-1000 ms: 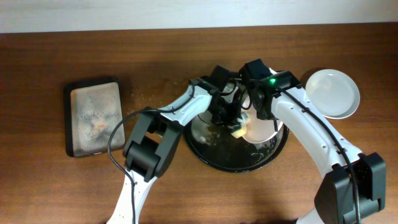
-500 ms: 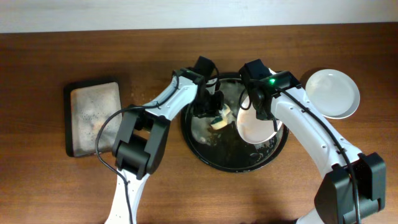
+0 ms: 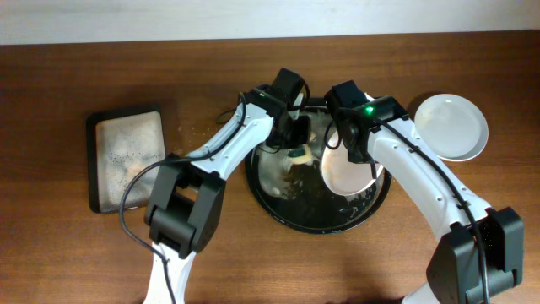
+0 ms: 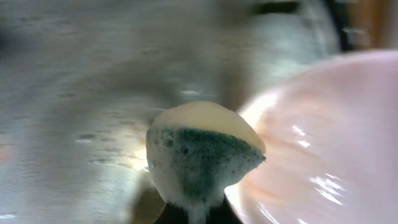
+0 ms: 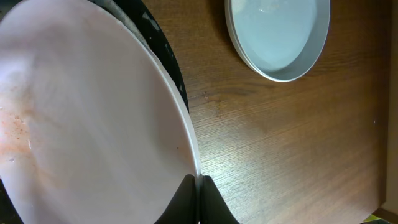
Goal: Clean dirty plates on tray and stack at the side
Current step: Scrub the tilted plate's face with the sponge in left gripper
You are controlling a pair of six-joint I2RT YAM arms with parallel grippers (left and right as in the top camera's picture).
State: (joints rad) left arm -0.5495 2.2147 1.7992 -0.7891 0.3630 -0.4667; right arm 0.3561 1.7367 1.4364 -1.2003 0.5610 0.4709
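- My left gripper (image 4: 194, 214) was pinched shut on the sponge (image 4: 202, 155). Its green scrub face was turned toward my wrist camera, with the yellow foam behind it.
- My right gripper (image 5: 198, 186) was clamped narrow on the rim of the dirty plate (image 5: 87, 112). I held it tilted over the right half of the black tray (image 3: 316, 228).
- The sponge hung just beside that plate's inner face, above the tray's middle. My left wrist view was too blurred to tell whether the two touched.
- A faint orange smear (image 5: 15, 127) showed on the plate's face, toward the left in my right wrist view.
- The tray's floor looked wet and streaked.
- The clean plates (image 3: 451, 127) lay on the wooden table (image 3: 253, 67) to the right of the tray, apart from it. Their rim looked doubled from my right wrist.
- A small rectangular tray (image 3: 126, 160) sat at the far left, well apart from the round one.
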